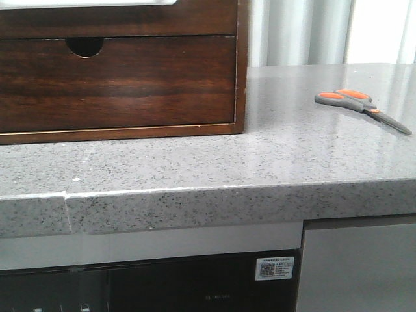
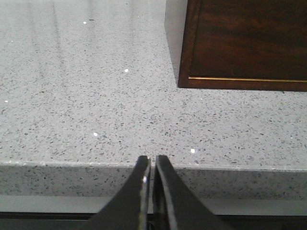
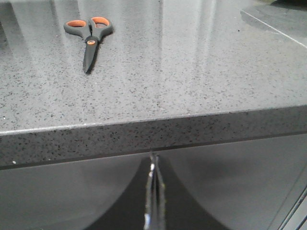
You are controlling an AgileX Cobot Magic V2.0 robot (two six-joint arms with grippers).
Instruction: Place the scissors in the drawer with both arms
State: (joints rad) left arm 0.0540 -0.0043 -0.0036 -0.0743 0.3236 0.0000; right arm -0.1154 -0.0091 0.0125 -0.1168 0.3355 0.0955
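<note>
1. Neither arm is seen in the front view; each is shown only by its own wrist camera
2. The left gripper [image 2: 149, 163] is held low in front of the speckled grey countertop [image 2: 96, 105], its dark fingers [image 2: 165, 191] pressed almost together with only a thin slit between them, nothing being grasped; the tips are seen level with the counter's front edge
3. The right gripper [image 3: 152, 160] is held below the counter's front edge, its fingers [image 3: 165, 206] closed flat against each other and empty
4. The scissors [image 1: 361, 104] are laid flat on the countertop [image 1: 195, 169] at the far right, well apart from the wooden cabinet [image 1: 242, 65] and from both grippers
5. The blades are closed. In the front view, the long axis is set diagonally: the orange-lined loops are turned toward the cabinet side and away from the robot, and the dark tip is pointed to the right and slightly toward the front edge
6. In the right wrist view the scissors [image 3: 88, 36] are seen with the tip directed toward the camera
7. A lower drawer front with a half-round notch [image 1: 117, 81] is seen shut; of the drawer [image 1: 117, 19] above it only a dark strip with a whitish top edge is visible, so whether it is open cannot be told
</note>
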